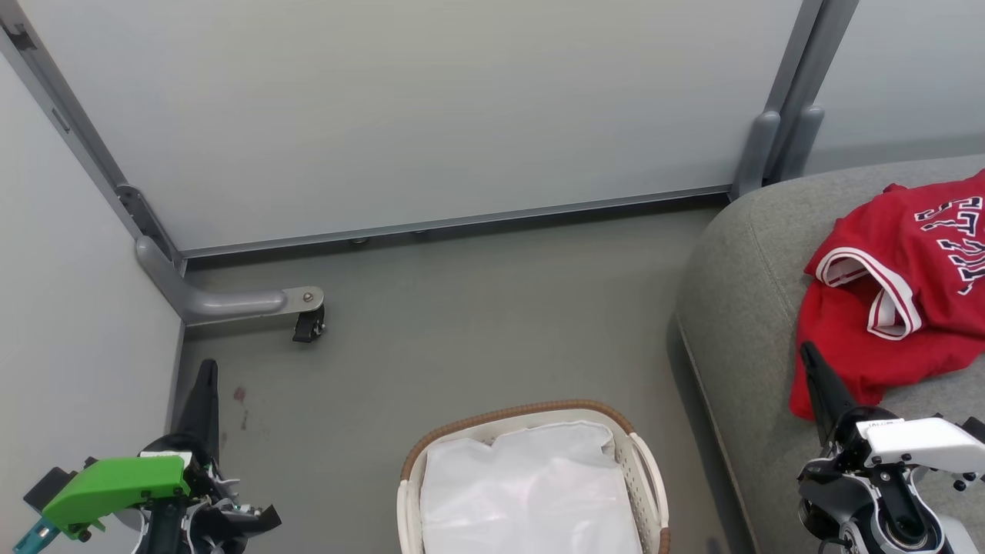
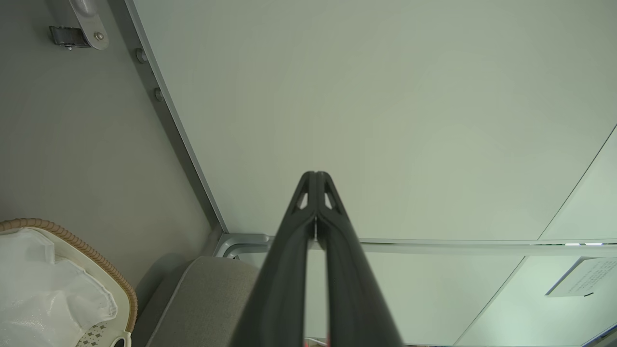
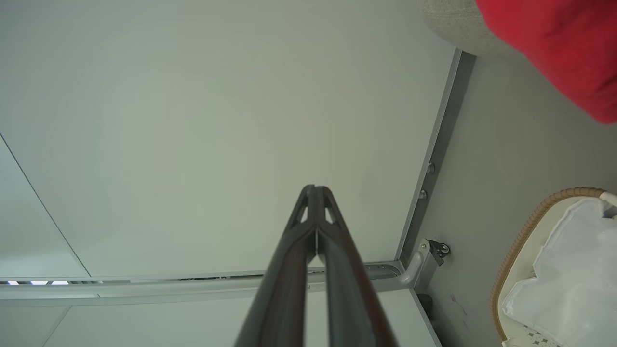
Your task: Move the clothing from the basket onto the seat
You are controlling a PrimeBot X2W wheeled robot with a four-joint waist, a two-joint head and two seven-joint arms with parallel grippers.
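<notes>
We see the clothing lying in a crumpled heap on the seat, near the cushion's rounded front corner. It is bright red. The upper garment is a jersey with white bands striped in red around its openings and navy-and-white lettering (cut off by the picture's right edge, so we cannot read it). Plainer red cloth spreads beneath it and toward us, and we cannot tell whether that is a second garment. The seat is grey woven fabric with a stitched seam along its side.

The basket stands on the grey floor just left of the seat, and its rumpled white lining lies inside.

The left end effector hangs at the lower left over the floor, its two dark fingers pressed together and holding nothing. The right end effector rises at the lower right, likewise closed tip to tip and empty. In the head view its tip overlaps the heap's lower hem, while the right wrist view shows the red cloth well off to the side.
</notes>
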